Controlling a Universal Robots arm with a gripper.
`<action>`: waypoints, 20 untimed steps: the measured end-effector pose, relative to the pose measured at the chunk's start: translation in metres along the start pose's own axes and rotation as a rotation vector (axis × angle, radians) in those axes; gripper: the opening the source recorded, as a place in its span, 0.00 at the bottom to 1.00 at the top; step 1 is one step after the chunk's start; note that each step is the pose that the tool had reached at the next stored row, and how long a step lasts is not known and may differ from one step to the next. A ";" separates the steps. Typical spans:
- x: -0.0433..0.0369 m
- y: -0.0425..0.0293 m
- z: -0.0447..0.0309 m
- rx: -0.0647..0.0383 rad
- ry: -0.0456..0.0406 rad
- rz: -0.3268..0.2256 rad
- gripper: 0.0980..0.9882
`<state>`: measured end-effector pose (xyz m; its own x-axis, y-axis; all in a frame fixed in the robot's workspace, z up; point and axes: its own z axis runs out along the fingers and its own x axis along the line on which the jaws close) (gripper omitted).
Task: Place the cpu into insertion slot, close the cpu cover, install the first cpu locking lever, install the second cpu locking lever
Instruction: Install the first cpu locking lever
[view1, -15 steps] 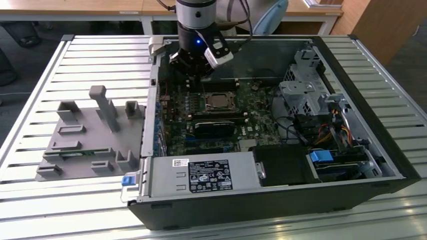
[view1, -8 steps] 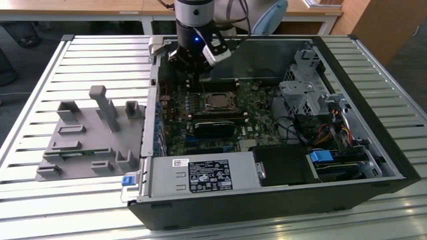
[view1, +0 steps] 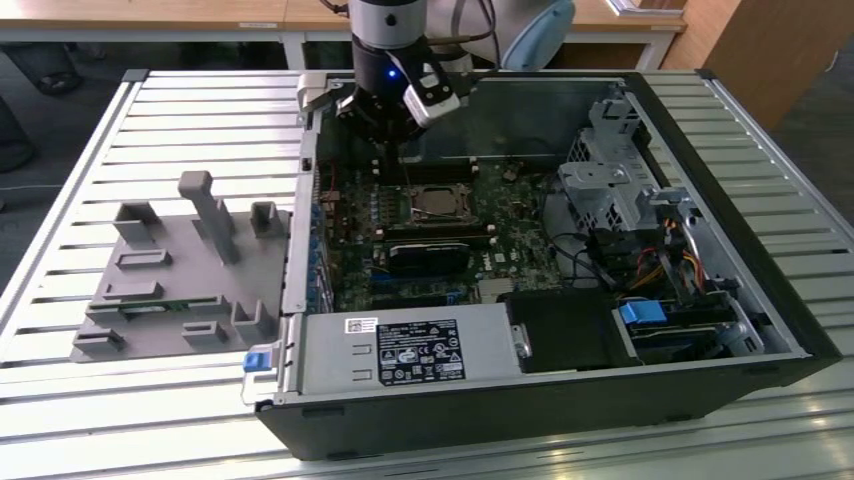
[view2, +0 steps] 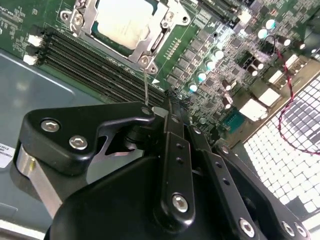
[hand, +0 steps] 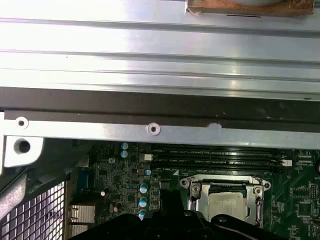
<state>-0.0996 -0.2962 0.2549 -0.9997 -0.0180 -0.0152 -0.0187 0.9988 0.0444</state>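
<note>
The cpu (view2: 125, 20) lies in the insertion slot (view2: 147, 60) under the closed cpu cover (view2: 161, 31). Just beside the slot, the tool (view2: 159, 107) is clenched (apparently on the locking lever (view2: 145, 82)); 1 slip could snap it back.

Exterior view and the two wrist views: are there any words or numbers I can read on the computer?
No text here can be read.
Black label on the grey power box: rows of print and signs, too small to read.
White sticker just left of it: too small to read.
Memory slots: tiny white print, blurred.
Green circuit board: small white marks, too small to read.
</note>
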 end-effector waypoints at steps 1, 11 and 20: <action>-0.0001 0.0005 0.0001 0.000 0.0000 0.000 0.01; -0.0075 0.0024 0.0011 0.000 -0.0001 0.001 0.01; -0.0182 0.0027 0.0019 0.000 0.0000 0.001 0.01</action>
<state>-0.0815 -0.2931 0.2534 -0.9997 -0.0174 -0.0151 -0.0181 0.9988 0.0444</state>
